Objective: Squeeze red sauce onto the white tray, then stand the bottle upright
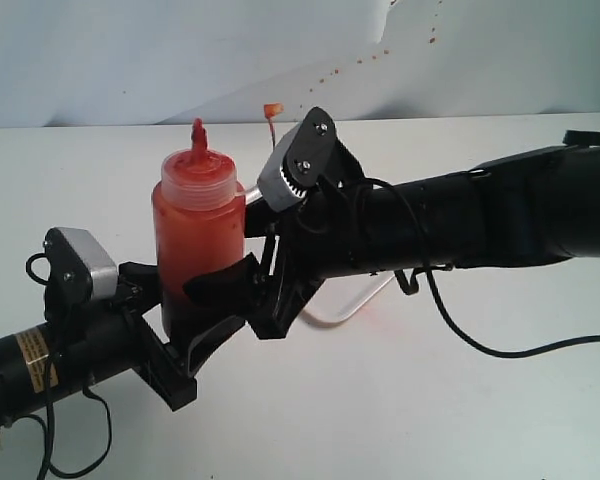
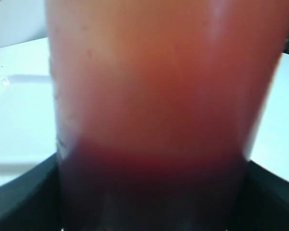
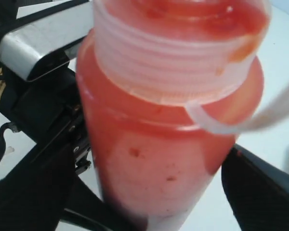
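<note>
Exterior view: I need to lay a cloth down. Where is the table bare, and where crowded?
Bare table lies in the foreground, between the left arm and the cable, and at back left, behind the bottle. Crowded: the middle, where left pincer and right pincer meet at the bottle and the right arm hangs over the white tray.

A plain white tabletop (image 1: 450,420) is spread across the lower part of the exterior view, from 3 o'clock round to 9 o'clock. Behind it a pale blue-white backdrop (image 1: 100,60) is set, and the two are met along a nearly level line about a quarter of the way down from the top. A slanting crease (image 1: 310,68) is seen in the backdrop toward 12 o'clock — brighter above it, duller below. Small reddish-brown specks (image 1: 384,52) are scattered along it at 1 o'clock. The scene is lit softly and evenly — only faint grey shadows are cast on the tabletop.
</note>
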`<state>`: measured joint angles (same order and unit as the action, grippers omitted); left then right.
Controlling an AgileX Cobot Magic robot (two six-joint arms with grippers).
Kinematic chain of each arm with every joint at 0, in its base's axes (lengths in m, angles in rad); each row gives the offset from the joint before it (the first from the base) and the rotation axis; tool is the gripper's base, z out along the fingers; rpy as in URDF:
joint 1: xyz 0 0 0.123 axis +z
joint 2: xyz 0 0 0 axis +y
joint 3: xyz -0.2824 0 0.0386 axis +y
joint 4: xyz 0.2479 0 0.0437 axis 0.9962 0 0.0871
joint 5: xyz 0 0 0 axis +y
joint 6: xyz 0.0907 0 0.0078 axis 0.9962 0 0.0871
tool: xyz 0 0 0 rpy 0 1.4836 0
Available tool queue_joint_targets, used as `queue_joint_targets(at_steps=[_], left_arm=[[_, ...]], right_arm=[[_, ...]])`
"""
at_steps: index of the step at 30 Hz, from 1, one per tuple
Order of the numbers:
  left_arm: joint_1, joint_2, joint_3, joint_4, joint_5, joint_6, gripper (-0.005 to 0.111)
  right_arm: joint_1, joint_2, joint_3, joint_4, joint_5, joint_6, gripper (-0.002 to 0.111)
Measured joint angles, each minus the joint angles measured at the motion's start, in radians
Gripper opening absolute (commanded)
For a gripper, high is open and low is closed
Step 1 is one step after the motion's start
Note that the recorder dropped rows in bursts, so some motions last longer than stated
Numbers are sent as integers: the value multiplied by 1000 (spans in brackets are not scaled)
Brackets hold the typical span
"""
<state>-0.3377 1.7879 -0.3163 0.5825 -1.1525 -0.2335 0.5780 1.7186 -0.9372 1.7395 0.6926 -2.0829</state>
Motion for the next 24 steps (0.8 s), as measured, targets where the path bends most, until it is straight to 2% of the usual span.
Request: queue_joint_targets(at_steps=[3,5,15,24], left_arm=[[0,0,0,8,0,0,0],[0,0,0,10,0,1,0],[0,0,0,8,15,36,0],[0,0,0,-22,37,98,0]], right_arm=[[6,26,-25,2,8,8,70],[11,34,-33,4,8,10,61],[23,34,-36,4,-5,-15,2],[26,39,-36,2,-12,-39,0]])
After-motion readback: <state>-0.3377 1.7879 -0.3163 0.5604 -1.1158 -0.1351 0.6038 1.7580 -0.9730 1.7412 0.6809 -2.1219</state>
